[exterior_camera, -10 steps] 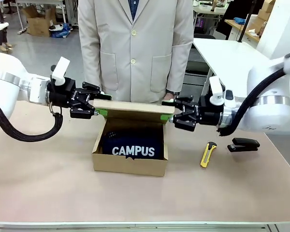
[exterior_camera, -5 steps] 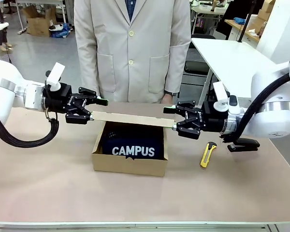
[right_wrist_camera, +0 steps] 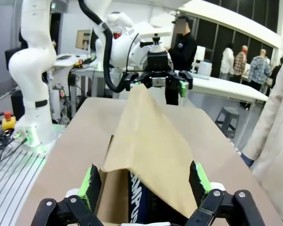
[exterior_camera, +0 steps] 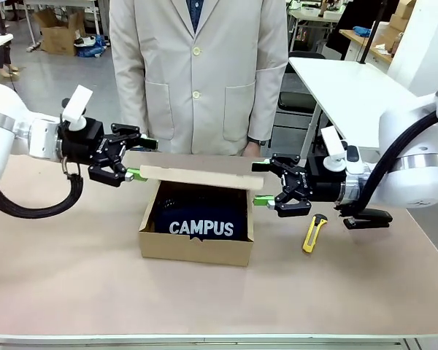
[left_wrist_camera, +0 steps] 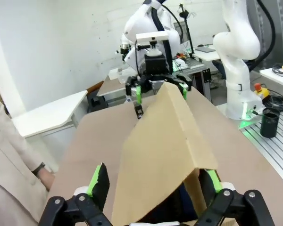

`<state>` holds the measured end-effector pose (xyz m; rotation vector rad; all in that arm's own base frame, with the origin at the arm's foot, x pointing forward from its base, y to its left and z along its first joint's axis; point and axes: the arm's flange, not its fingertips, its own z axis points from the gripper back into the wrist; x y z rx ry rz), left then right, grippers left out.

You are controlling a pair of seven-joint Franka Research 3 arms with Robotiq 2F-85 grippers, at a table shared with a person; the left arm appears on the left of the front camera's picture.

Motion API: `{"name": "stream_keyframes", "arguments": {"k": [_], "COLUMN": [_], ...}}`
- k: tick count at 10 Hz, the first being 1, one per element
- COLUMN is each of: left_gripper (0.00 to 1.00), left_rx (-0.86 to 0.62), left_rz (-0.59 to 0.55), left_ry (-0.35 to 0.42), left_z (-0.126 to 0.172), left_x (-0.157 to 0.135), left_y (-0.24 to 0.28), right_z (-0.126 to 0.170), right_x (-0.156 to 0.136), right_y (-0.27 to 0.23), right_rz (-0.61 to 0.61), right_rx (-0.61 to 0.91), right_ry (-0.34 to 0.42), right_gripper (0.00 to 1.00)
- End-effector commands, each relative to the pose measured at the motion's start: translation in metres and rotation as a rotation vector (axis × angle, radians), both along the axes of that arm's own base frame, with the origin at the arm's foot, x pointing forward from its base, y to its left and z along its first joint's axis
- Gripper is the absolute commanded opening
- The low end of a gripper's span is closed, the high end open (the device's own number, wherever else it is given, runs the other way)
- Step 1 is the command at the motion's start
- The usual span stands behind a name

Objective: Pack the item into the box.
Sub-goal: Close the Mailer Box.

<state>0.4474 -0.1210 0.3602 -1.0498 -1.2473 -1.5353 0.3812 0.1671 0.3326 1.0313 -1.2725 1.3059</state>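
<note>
The CAMPUS pouch (exterior_camera: 201, 222) is lying inside the box (exterior_camera: 193, 249), mid-desk (exterior_camera: 73, 277) a bit toward the far edge, with the flap lid (exterior_camera: 197, 175) half-lowered over it. My left hand (exterior_camera: 140, 159) and right hand (exterior_camera: 259, 183) are both wide open at the flap's two ends, gripping nothing. I reckon the trick is pressing it down evenly from both ends so it doesn't skew.

Table (exterior_camera: 73, 277), centre: box (exterior_camera: 196, 246), pouch (exterior_camera: 201, 224) inside, flap lid (exterior_camera: 197, 175) above the opening. Left gripper (exterior_camera: 142, 159) at the lid's left end, right gripper (exterior_camera: 260, 183) at its right end. Utility knife (exterior_camera: 314, 233) right of box; stapler (exterior_camera: 369, 218) farther right. Person (exterior_camera: 197, 73) at far side.
</note>
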Motion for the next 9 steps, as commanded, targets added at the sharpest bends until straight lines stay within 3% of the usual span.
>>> {"name": "stream_keyframes", "arguments": {"k": [1,3,5,6,7,9], "left_gripper": [1.0,1.0,1.0,1.0,1.0,1.0], "left_rx": [0.041,0.038,-0.11,-0.238,-0.264,-0.209], "left_rz": [-0.019,-0.021,0.081,0.102,0.083,-0.012], "left_ry": [-0.031,-0.04,-0.099,-0.12,-0.096,-0.052], "left_z": [-0.037,-0.03,-0.015,-0.007,-0.005,-0.013], "left_x": [-0.028,-0.056,-0.073,-0.072,-0.064,-0.041], "left_y": [0.032,0.078,0.111,0.103,0.079,0.036], "right_z": [-0.041,-0.028,-0.017,-0.016,-0.02,-0.031], "right_x": [-0.012,-0.021,-0.022,-0.018,-0.01,-0.004], "right_y": [-0.023,-0.063,-0.078,-0.067,-0.047,-0.014], "right_rz": [-0.015,-0.076,-0.196,-0.237,-0.259,-0.202], "right_rx": [-0.019,-0.017,0.091,0.156,0.178,0.141], "right_ry": [-0.041,-0.031,0.015,0.09,0.159,0.217], "right_gripper": [1.0,1.0,1.0,1.0,1.0,1.0]}}
